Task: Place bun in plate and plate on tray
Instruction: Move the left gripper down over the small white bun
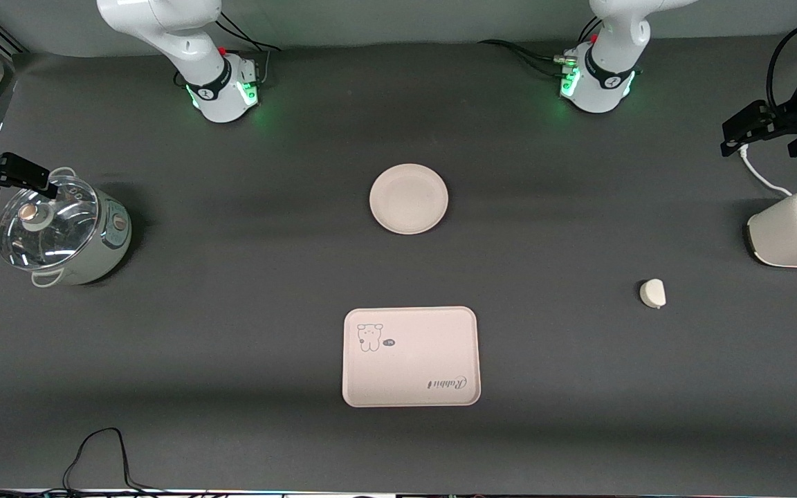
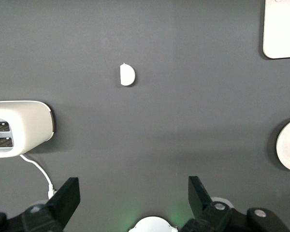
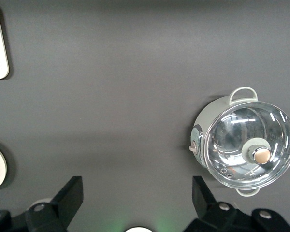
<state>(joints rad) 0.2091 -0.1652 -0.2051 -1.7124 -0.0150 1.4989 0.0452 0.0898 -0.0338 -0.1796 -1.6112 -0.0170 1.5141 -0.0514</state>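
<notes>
Where the two arm bases stand with green lights glowing, the desk runs as one dark grey matte sheet, with black cables trailing along its edge nearest the front camera. A glass-lidded pot sits at the right arm's end of the desk, and a white toaster with a white cord sits at the left arm's end.

The plate lies bare near the middle of the desk. The tray lies nearer the front camera than the plate, well apart from it, its rabbit drawing and "Rabbit" script facing up. The bun rests on the bare desk toward the left arm's end, near the toaster and a little nearer the front camera than it, well apart from both plate and tray.

The left end effector hangs high over the desk beside the toaster, its fingers spread wide and holding nothing; the bun lies on the desk well clear of it. The right end effector hangs high over the desk beside the pot, likewise spread wide and empty, far from the bun.
</notes>
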